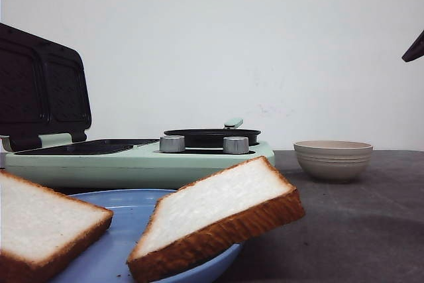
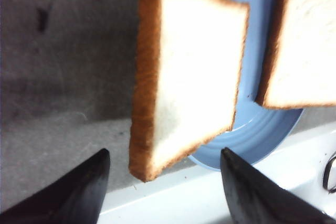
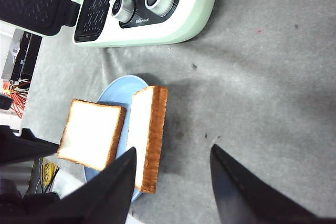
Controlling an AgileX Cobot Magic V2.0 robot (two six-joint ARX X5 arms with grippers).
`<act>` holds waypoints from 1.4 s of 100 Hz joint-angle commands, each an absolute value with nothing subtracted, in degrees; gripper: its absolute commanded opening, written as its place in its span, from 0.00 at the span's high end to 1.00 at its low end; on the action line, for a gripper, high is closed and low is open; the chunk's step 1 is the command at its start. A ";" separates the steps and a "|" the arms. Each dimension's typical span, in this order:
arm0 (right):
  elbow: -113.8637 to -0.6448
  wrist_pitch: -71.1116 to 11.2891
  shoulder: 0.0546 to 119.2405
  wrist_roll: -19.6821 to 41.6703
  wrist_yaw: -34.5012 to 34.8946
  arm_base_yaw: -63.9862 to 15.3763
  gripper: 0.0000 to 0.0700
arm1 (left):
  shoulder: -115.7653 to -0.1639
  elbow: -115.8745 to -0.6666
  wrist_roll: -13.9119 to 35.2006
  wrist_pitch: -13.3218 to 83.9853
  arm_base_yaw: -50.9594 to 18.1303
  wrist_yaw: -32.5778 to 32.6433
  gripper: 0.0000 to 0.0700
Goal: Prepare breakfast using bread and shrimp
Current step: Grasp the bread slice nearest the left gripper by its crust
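Two thick white bread slices with brown crusts lie on a blue plate (image 1: 132,210) at the table's front left: one (image 1: 218,213) leans over the plate's right rim, the other (image 1: 40,223) is at the far left. My left gripper (image 2: 165,187) is open and empty, hovering over the leaning slice (image 2: 189,72), beside the other slice (image 2: 304,45). My right gripper (image 3: 173,182) is open and empty, high above the table well to the right of both slices (image 3: 147,135) (image 3: 92,132). Only its tip (image 1: 414,48) shows in the front view. No shrimp is visible.
A mint-green sandwich maker (image 1: 132,157) stands behind the plate with its dark lid (image 1: 40,91) raised, two silver knobs (image 1: 172,144) and a small black pan (image 1: 212,137). A beige ribbed bowl (image 1: 332,158) sits at the right, its contents hidden. Grey table (image 3: 252,93).
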State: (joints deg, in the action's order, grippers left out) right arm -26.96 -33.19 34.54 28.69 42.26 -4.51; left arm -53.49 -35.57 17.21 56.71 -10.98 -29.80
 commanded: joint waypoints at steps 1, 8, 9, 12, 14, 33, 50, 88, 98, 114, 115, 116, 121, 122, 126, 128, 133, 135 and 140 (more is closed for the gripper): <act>-27.55 -32.62 34.74 27.81 42.46 -4.75 0.61 | -55.07 -36.25 16.45 55.92 -11.86 -29.54 0.49; -27.55 -32.64 34.74 27.62 42.46 -4.75 0.61 | -56.47 -36.25 16.43 55.29 -12.86 -29.54 0.49; -27.55 -32.64 34.74 27.62 42.46 -4.75 0.61 | -56.66 -36.25 16.43 55.20 -12.99 -29.54 0.49; -27.55 -32.64 34.74 27.59 42.46 -4.75 0.61 | -57.25 -36.25 16.45 54.85 -13.43 -29.56 0.49; -27.55 -32.64 34.74 27.59 42.46 -4.75 0.61 | -57.60 -36.25 16.45 54.59 -13.72 -29.56 0.49; -27.55 -32.64 34.74 27.44 42.48 -4.75 0.61 | -60.99 -36.25 16.53 52.34 -16.34 -29.61 0.49; -27.55 -32.67 34.74 27.44 42.68 -4.75 0.61 | -63.46 -36.25 16.99 50.92 -18.13 -29.61 0.49; -27.55 -32.67 34.72 27.44 42.68 -4.75 0.61 | -64.42 -36.25 17.54 49.06 -19.31 -29.56 0.77; -27.55 -32.67 34.72 27.46 42.68 -4.75 0.61 | -64.42 -36.25 17.54 48.53 -19.31 -29.34 0.96; -27.55 -32.67 34.72 27.44 42.68 -4.75 0.61 | -64.42 -36.25 17.63 48.51 -19.31 -27.31 1.00; -27.55 -32.67 34.72 27.44 42.68 -4.75 0.61 | -64.42 -36.25 17.61 48.58 -19.31 -27.11 1.00; -27.55 -32.67 34.72 27.44 42.68 -4.75 0.61 | -64.42 -36.25 17.61 48.64 -19.31 -26.98 1.00; -27.55 -32.67 34.72 27.44 42.65 -4.75 0.61 | -64.42 -36.25 17.58 48.75 -19.31 -26.74 1.00; -27.55 -32.67 34.72 27.44 42.68 -4.75 0.61 | -64.42 -36.25 17.58 48.75 -19.31 -26.72 1.00; -27.55 -32.67 34.72 27.44 42.68 -4.75 0.61 | -64.34 -36.27 17.58 48.60 -19.31 -26.72 1.00; -27.55 -32.67 34.72 27.44 42.65 -4.75 0.61 | -64.23 -36.27 17.58 48.47 -19.31 -26.72 1.00; -27.55 -32.67 34.72 27.40 42.65 -4.75 0.61 | -63.83 -36.27 17.58 47.99 -19.31 -26.72 1.00; -27.55 -32.67 34.72 27.40 42.65 -4.75 0.61 | -63.55 -36.27 17.61 47.81 -19.31 -26.72 1.00; -27.55 -32.67 34.72 27.35 42.65 -4.75 0.61 | -62.65 -36.27 17.67 47.27 -19.31 -26.68 1.00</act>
State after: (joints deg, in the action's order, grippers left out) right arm -26.96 -33.17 34.54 28.34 42.39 -4.51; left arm -63.07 -35.59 17.52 47.94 -19.05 -27.59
